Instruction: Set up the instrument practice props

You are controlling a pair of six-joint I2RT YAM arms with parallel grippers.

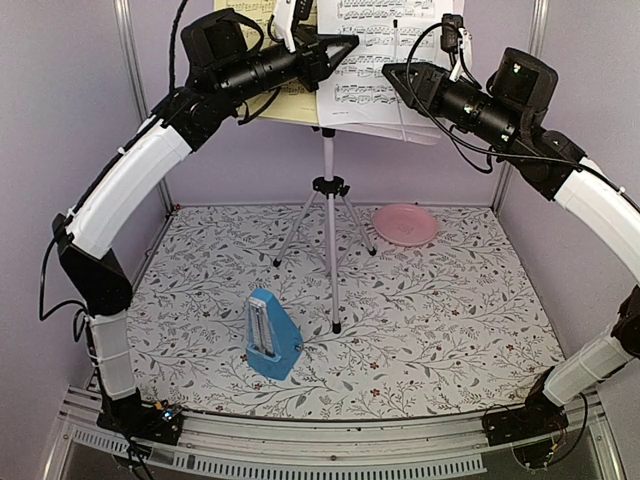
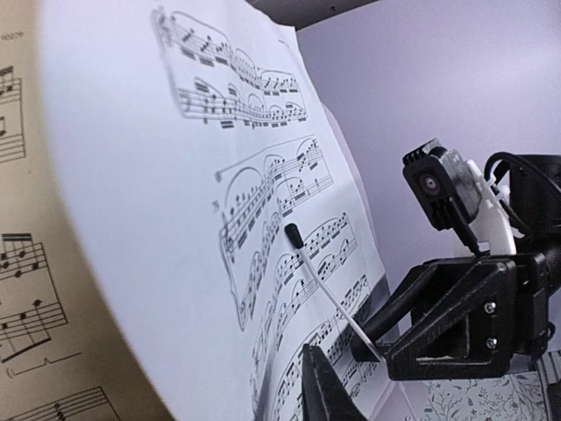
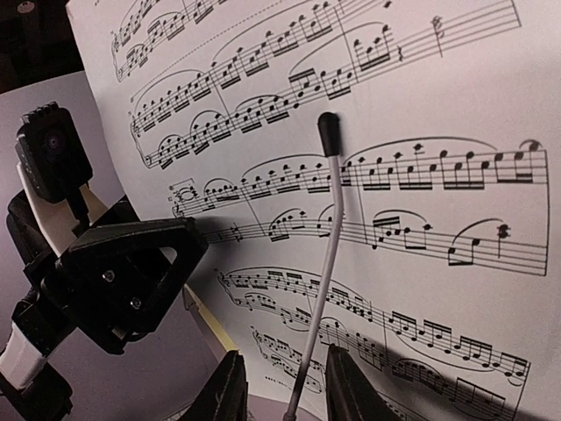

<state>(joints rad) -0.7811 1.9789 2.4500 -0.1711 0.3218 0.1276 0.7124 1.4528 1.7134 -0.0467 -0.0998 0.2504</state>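
Note:
The music stand (image 1: 329, 215) rises on silver tripod legs at the back middle. A white sheet of music (image 1: 380, 40) leans on it, overlapping a yellow sheet (image 1: 290, 103) on its left. A thin white holder rod (image 3: 331, 219) with a black tip lies across the white sheet. My right gripper (image 3: 285, 373) is open, its fingers on either side of the rod's middle. My left gripper (image 1: 345, 42) is at the white sheet's (image 2: 158, 219) left edge; only one finger (image 2: 320, 386) shows, the paper hides the other. The blue metronome (image 1: 272, 335) stands upright on the mat in front.
A pink round plate (image 1: 405, 224) lies on the patterned mat to the right of the tripod. Both arms arch high over the table and their grippers nearly meet at the stand's top. Grey walls and frame posts close in the back and sides.

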